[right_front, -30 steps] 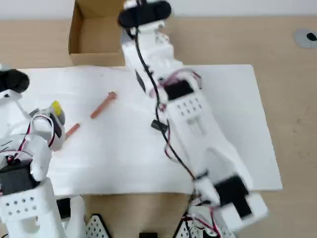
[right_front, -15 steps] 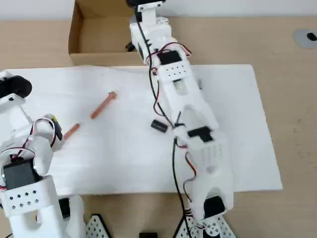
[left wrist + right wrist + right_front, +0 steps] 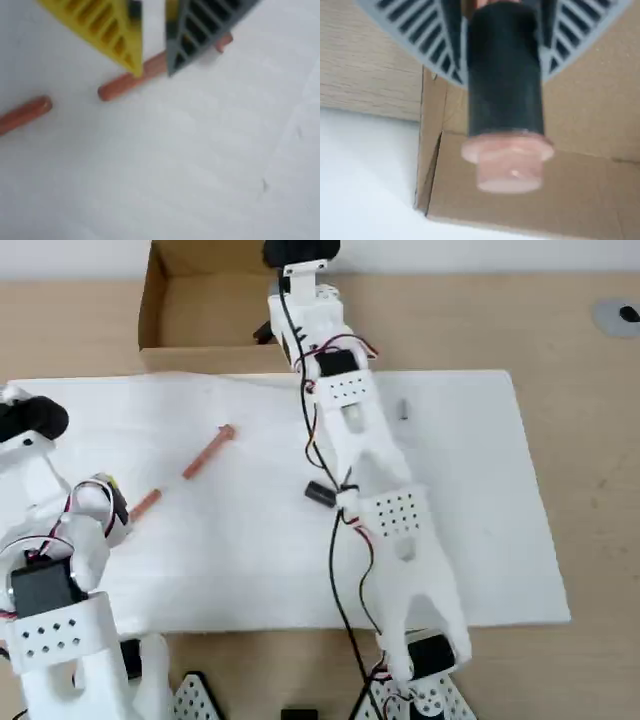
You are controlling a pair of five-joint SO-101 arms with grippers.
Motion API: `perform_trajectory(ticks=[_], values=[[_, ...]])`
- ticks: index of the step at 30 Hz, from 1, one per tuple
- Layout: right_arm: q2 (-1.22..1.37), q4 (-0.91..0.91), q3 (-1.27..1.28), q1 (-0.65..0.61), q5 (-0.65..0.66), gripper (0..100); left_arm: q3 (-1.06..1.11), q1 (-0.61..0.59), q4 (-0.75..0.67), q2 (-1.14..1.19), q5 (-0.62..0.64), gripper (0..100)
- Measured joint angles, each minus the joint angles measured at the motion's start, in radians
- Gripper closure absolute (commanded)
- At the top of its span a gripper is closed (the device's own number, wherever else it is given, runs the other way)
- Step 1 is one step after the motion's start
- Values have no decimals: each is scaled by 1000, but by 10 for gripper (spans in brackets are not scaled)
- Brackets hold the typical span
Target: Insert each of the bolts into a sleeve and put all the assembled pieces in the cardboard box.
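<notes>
My right gripper (image 3: 505, 30) is shut on a black sleeve (image 3: 505, 80) with a pink bolt head (image 3: 509, 162) sticking out of its end. It hangs over the cardboard box (image 3: 580, 195). From above, the right arm stretches to the box (image 3: 195, 310), with the right gripper (image 3: 268, 334) at its right side. My left gripper (image 3: 152, 62) is open, its yellow and grey tips just above an orange bolt (image 3: 122, 85). A second bolt (image 3: 22, 115) lies beside it. The high view shows the left gripper (image 3: 115, 502) by one bolt (image 3: 147, 502), and the other bolt (image 3: 210, 452) farther in.
A loose black sleeve (image 3: 320, 493) lies on the white sheet (image 3: 480, 540) beside the right arm. A small grey piece (image 3: 403, 408) rests near the sheet's far right. The bare wooden table (image 3: 590, 440) surrounds the sheet.
The right arm has straightened and stretched toward the cardboard box, carrying the sleeved bolt over it. The left arm has shifted slightly near the bolt.
</notes>
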Motion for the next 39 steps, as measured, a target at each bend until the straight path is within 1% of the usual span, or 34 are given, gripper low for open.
perform_trajectory(ticks=[5,7,10,13,17,22,26,29,31,33,36,38,39], values=[[83,0,-68,0,8,986,51,0,-51,2,0,959],[101,0,-77,0,8,981,57,0,-55,2,0,919],[117,0,-77,0,38,910,63,0,-55,2,0,857],[124,0,-77,0,58,839,63,0,-55,2,0,853],[121,2,-97,-3,61,798,63,0,-54,2,0,850],[123,38,-106,-29,61,797,58,6,32,77,-21,850],[123,49,-137,-40,61,798,-11,6,80,226,-8,850],[123,103,-213,-40,61,798,-106,6,140,376,68,850],[123,163,-275,-41,61,798,-178,6,166,491,157,853],[123,226,-339,-46,61,798,-244,6,176,608,272,854],[121,319,-427,-49,61,798,-310,6,193,753,500,854],[121,370,-454,-49,61,798,-333,8,230,806,644,854],[121,387,-460,-49,61,798,-341,8,244,815,690,854]])
